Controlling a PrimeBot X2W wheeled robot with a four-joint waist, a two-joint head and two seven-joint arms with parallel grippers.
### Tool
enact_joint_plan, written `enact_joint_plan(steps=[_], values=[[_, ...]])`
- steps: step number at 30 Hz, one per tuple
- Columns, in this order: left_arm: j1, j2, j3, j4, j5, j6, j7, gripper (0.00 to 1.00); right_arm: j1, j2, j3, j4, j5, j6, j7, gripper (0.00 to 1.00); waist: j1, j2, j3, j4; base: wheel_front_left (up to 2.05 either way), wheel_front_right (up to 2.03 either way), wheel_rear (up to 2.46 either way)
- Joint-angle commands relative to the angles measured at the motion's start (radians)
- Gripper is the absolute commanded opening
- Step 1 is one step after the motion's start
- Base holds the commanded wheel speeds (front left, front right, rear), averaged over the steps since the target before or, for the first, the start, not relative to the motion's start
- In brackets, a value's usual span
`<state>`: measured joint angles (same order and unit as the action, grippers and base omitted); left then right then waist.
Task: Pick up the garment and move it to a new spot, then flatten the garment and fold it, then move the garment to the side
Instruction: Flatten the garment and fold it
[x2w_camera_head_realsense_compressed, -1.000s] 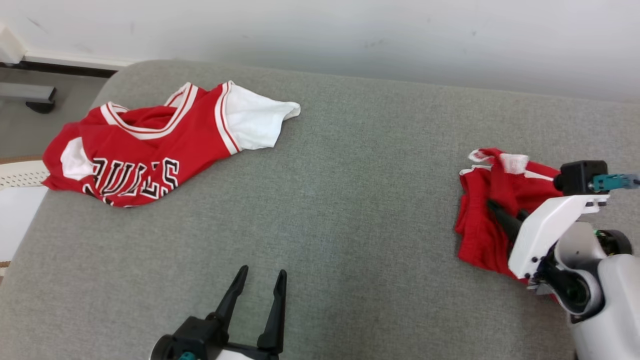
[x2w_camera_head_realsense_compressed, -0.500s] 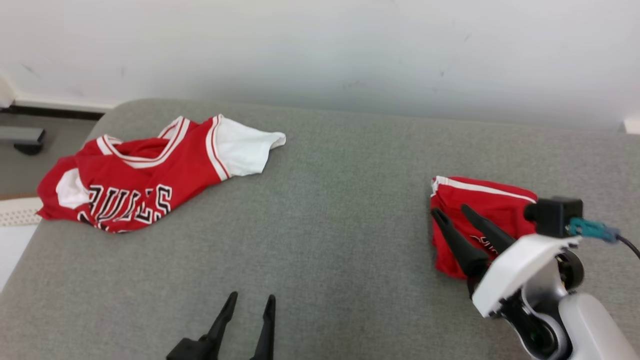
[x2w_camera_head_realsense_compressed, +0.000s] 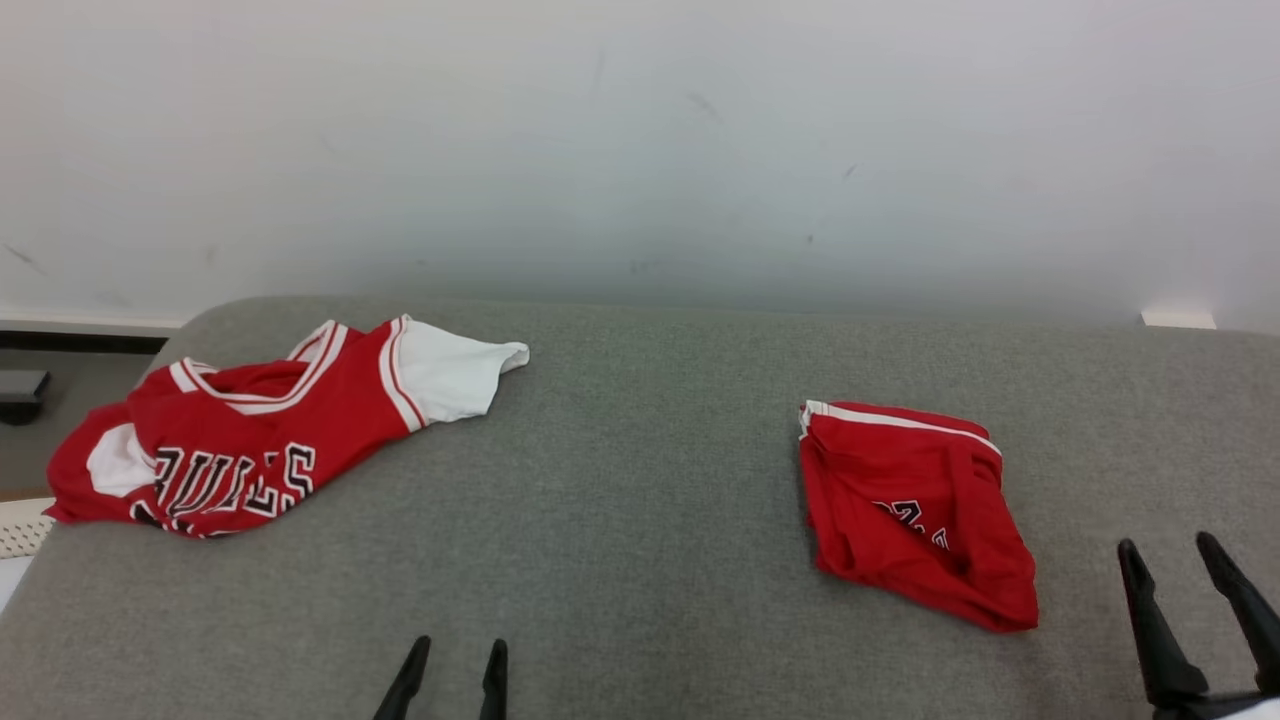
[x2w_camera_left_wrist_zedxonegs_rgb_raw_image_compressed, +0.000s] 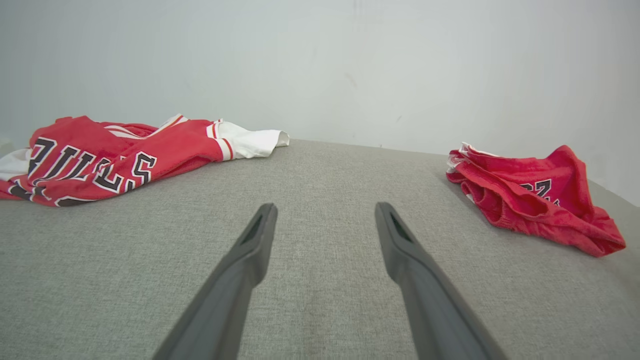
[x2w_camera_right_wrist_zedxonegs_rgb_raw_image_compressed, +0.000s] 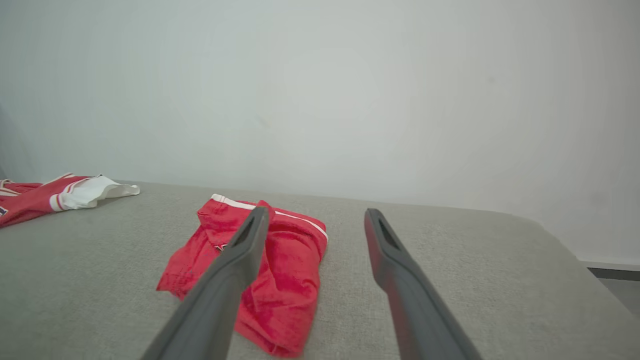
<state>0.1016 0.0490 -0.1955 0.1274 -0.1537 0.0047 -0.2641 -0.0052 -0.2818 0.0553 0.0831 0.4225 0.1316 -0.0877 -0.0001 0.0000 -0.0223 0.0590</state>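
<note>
A folded red garment (x2w_camera_head_realsense_compressed: 915, 510), shorts with white trim, lies on the right part of the grey cushion (x2w_camera_head_realsense_compressed: 640, 520). My right gripper (x2w_camera_head_realsense_compressed: 1168, 545) stands open to its right, apart from it and holding nothing. In the right wrist view the red garment (x2w_camera_right_wrist_zedxonegs_rgb_raw_image_compressed: 270, 270) lies just beyond and left of that open right gripper (x2w_camera_right_wrist_zedxonegs_rgb_raw_image_compressed: 316, 212). My left gripper (x2w_camera_head_realsense_compressed: 458, 650) is open at the bottom edge, over bare cushion. The left wrist view has the open left gripper (x2w_camera_left_wrist_zedxonegs_rgb_raw_image_compressed: 325, 207) over bare fabric, with the red garment (x2w_camera_left_wrist_zedxonegs_rgb_raw_image_compressed: 530, 200) far right.
A crumpled red and white jersey (x2w_camera_head_realsense_compressed: 250, 440) with black lettering lies at the cushion's far left. A pale wall (x2w_camera_head_realsense_compressed: 640, 150) backs the cushion. Floor and a dark furniture foot (x2w_camera_head_realsense_compressed: 20, 385) lie past the left edge.
My right gripper opened, let go of the red garment and drew back to the lower right. The garment now lies flatter. The head camera has tilted up, shifting the whole picture down.
</note>
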Motion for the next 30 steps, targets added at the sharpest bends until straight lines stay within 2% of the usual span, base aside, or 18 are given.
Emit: enact_joint_plan(steps=[1,3,6,7,8,9,10,14,21,30], values=[[0.015,0.003,0.006,-0.002,0.007,-0.002,0.000,1.00,0.019,-0.002,-0.011,0.006,-0.008,-0.002,-0.017,1.00,0.0001,0.0000,-0.005,-0.004,0.00,0.00,0.00],[0.023,0.003,0.018,-0.010,0.015,-0.009,0.000,1.00,0.059,0.012,-0.061,0.034,-0.042,-0.002,-0.078,1.00,0.0001,0.0000,-0.010,-0.010,0.00,0.00,0.00],[0.027,0.003,0.023,-0.015,0.019,-0.013,0.000,1.00,0.068,0.028,-0.095,0.069,-0.044,-0.002,-0.105,1.00,0.0001,0.0000,-0.010,-0.015,0.00,0.00,0.00],[0.027,0.003,0.024,-0.016,0.021,-0.013,0.000,1.00,0.061,0.032,-0.102,0.078,-0.041,-0.002,-0.109,0.56,0.0001,0.0000,-0.009,-0.017,0.00,0.00,0.00],[0.026,0.003,0.024,-0.018,0.023,-0.016,0.000,1.00,0.048,0.032,-0.106,0.088,-0.037,-0.002,-0.106,0.40,0.0001,0.0000,-0.006,-0.018,0.00,0.00,0.00],[0.024,0.003,0.025,-0.019,0.024,-0.018,0.000,1.00,0.033,0.033,-0.107,0.096,-0.029,-0.002,-0.100,0.13,0.0001,0.0000,-0.001,-0.018,0.00,0.00,0.00],[0.018,0.003,0.026,-0.019,0.025,-0.019,0.000,1.00,0.017,0.031,-0.101,0.105,-0.023,-0.002,-0.090,0.00,0.0001,0.0000,0.005,-0.018,0.00,0.00,0.00],[-0.001,0.003,0.025,-0.017,0.034,-0.027,0.000,1.00,-0.043,0.000,-0.069,0.137,-0.017,-0.002,-0.046,0.00,0.0001,0.0000,0.027,-0.011,0.00,0.00,0.00],[-0.084,0.003,0.015,-0.023,0.038,-0.045,0.000,1.00,-0.270,-0.052,0.022,0.259,-0.029,-0.002,0.033,0.00,0.0001,0.0000,0.143,0.039,0.00,0.00,0.00],[-0.145,0.003,-0.010,-0.010,0.002,-0.034,0.000,1.00,-0.451,-0.032,0.164,0.507,-0.022,-0.002,0.039,0.00,0.0001,0.0000,0.223,0.105,0.00,0.00,0.00]])
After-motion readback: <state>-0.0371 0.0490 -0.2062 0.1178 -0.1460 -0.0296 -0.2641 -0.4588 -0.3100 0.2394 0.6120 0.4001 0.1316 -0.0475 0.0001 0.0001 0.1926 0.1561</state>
